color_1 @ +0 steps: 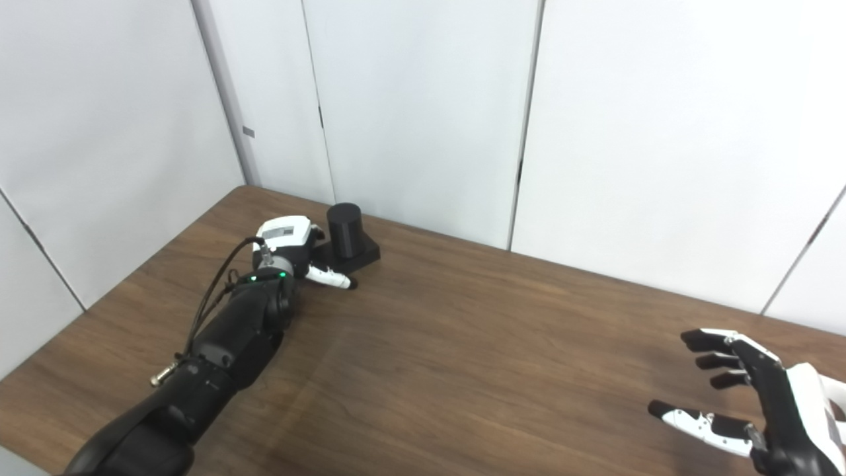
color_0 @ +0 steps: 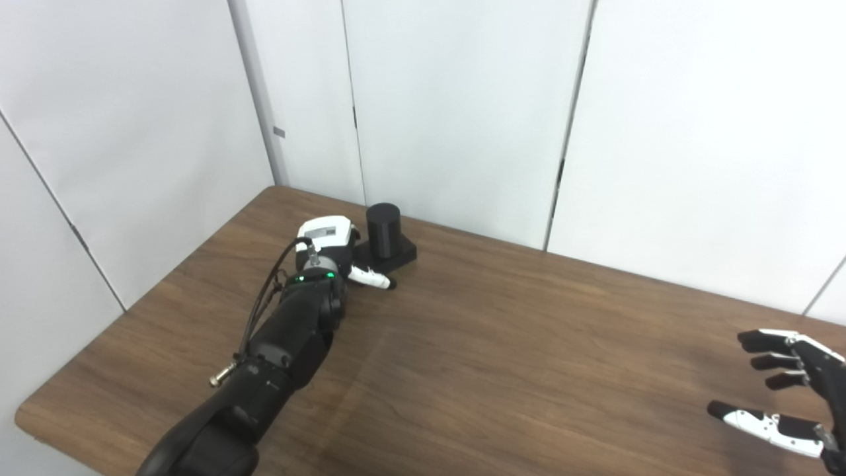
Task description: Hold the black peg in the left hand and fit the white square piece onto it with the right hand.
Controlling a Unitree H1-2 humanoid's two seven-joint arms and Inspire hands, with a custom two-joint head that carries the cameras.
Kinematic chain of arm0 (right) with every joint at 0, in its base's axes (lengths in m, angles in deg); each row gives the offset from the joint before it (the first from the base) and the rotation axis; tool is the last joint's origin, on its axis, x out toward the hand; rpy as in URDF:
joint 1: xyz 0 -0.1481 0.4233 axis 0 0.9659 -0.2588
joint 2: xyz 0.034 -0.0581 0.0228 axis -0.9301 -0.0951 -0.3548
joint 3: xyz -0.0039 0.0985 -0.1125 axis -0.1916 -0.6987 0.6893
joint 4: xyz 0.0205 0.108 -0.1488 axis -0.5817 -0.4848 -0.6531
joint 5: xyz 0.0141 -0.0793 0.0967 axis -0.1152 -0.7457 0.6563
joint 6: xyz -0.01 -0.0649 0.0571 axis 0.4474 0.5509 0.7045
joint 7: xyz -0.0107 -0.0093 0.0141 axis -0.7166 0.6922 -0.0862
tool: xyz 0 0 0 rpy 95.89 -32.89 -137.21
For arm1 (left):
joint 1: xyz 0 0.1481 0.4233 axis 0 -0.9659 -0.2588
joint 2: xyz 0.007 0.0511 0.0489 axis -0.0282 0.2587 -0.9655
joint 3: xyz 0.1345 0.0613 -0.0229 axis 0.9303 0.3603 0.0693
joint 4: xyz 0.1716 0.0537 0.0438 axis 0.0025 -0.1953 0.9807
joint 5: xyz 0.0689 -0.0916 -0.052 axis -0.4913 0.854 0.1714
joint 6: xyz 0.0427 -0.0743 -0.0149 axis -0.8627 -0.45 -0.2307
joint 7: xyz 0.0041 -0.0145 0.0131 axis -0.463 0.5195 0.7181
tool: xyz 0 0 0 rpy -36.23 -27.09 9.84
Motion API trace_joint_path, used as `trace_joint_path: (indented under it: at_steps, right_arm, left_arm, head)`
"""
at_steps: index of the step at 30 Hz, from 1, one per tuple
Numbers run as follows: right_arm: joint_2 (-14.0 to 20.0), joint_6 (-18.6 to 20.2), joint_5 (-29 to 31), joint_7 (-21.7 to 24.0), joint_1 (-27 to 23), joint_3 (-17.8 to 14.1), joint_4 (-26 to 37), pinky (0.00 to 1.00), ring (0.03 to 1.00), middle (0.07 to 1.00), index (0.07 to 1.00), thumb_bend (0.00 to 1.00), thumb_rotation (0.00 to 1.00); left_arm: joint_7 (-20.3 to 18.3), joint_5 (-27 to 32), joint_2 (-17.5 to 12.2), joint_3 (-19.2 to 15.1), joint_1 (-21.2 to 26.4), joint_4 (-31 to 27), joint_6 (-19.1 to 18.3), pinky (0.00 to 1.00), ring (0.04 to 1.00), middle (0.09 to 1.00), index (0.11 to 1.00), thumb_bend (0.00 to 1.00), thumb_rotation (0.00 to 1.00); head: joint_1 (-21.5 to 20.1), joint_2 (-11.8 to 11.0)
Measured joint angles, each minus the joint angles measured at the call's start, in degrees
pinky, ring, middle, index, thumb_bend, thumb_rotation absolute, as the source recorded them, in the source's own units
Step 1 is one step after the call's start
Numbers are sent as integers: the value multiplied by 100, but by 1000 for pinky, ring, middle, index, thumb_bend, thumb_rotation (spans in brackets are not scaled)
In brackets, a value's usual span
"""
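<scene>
The black peg [color_0: 384,228] is a short upright cylinder on a flat black square base [color_0: 401,254], standing near the table's far left edge. My left hand [color_0: 328,248] reaches up to it from the near side, its back toward me and its thumb [color_0: 370,277] sticking out in front of the base. The other fingers are hidden, so whether they touch the peg is unclear. My right hand [color_1: 747,390] hovers open over the near right of the table, fingers spread and holding nothing. No white square piece shows in either view.
The brown wooden table [color_0: 502,350] stretches between the two hands. White wall panels [color_0: 462,99] stand right behind its far edge. The table's left corner [color_0: 26,413] is rounded and close to my left arm.
</scene>
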Motion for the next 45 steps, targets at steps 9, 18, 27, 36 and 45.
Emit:
trace_joint_path:
  at_steps: [9,18,27,36,45]
  right_arm:
    - [0,9,-48,5,39,2,33,539,639,683,659,665,0]
    - [0,38,-33,34,48,-8,86,555,645,687,662,658,0]
    - [0,42,-27,55,45,-14,86,566,645,689,664,653,0]
    - [-8,113,-190,71,44,-13,86,529,619,672,666,657,0]
    - [-53,72,-160,56,33,-10,30,569,648,687,666,658,0]
  left_arm:
    - [199,163,-89,167,148,404,5,921,1000,1000,850,948,488]
    - [337,601,-422,585,173,349,482,727,901,847,509,576,115]
    - [255,805,-651,968,189,207,739,721,862,842,489,521,67]
    - [318,1162,-689,1142,-49,-246,1457,738,848,837,485,524,59]
    - [740,1526,-749,1490,-272,-423,3613,728,876,840,488,522,72]
  head:
    - [-26,44]
    - [-35,70]
    - [-88,97]
    - [-167,132]
    - [-413,211]
